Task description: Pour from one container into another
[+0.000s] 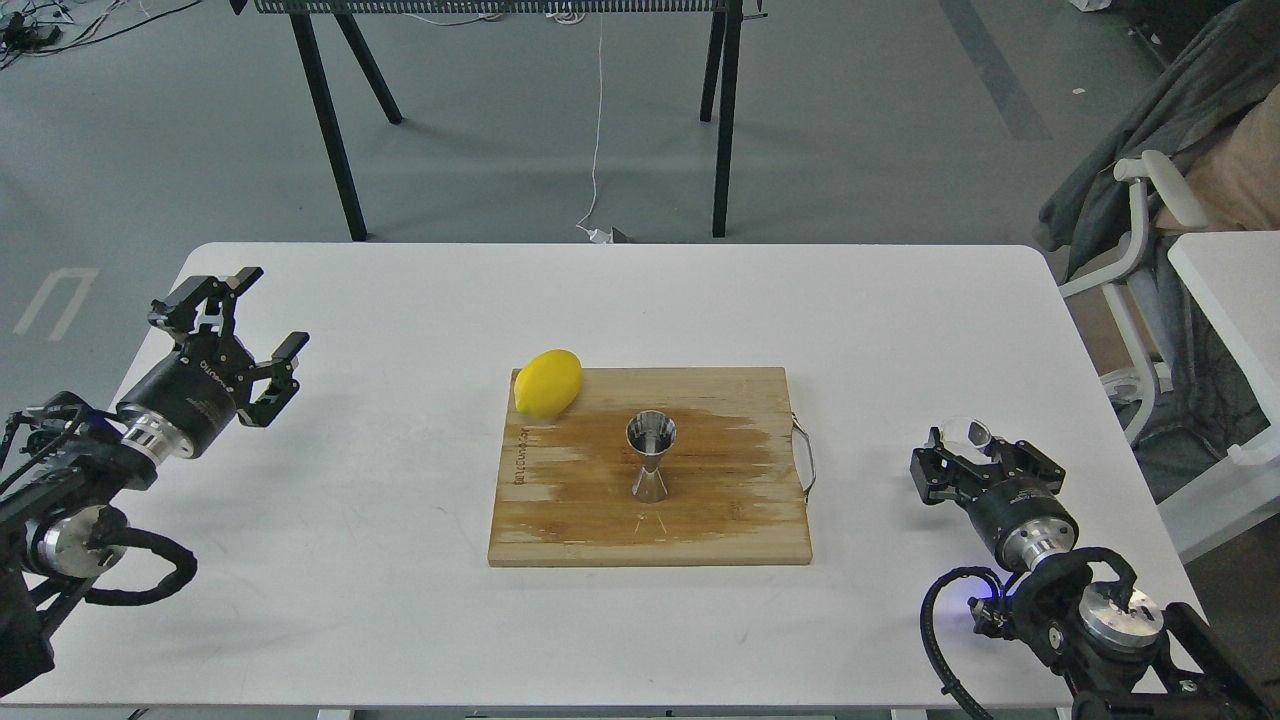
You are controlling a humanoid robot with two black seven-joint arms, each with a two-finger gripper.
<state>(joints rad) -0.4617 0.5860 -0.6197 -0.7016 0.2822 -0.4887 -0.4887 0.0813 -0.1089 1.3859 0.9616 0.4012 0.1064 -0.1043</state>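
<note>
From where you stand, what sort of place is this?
Probably a lab or workshop set up for a kitchen-style trial: a white table on grey concrete floor, trailing cables, and a wooden cutting board.

A single head view looks forward and down from above the near edge of the desk (pixel 350 300), taking in its whole top from middling range. The left arm (pixel 150 420) enters at the left edge, the right arm (pixel 1040 540) at lower right; floor lies beyond.
</note>
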